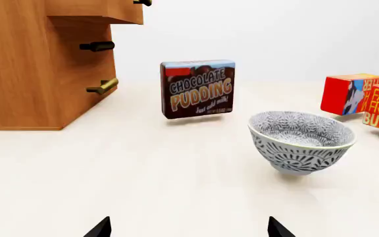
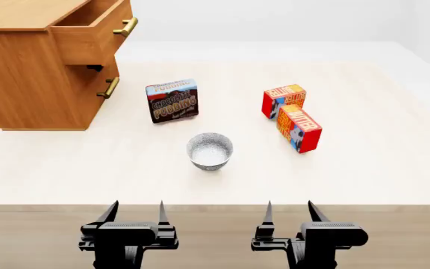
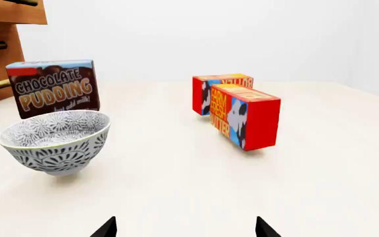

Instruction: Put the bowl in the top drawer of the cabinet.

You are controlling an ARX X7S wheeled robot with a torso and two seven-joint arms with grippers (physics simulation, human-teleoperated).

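the bowl (image 2: 210, 150) upright on the table (image 2: 364, 174), beyond the left gripper (image 2: 134, 214) and right gripper (image 2: 289, 213), both level at the near edge, pointing forward, jaws parted and empty; farther off, pudding box (image 2: 172, 100), two butter boxes (image 2: 299, 128), then the cabinet (image 2: 28, 84) with the top drawer (image 2: 96, 31) pulled out.

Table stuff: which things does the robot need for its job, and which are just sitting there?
Needed: the bowl, the top drawer, already pulled open, the cabinet.

Just sitting there: the chocolate pudding box, the two red butter boxes.
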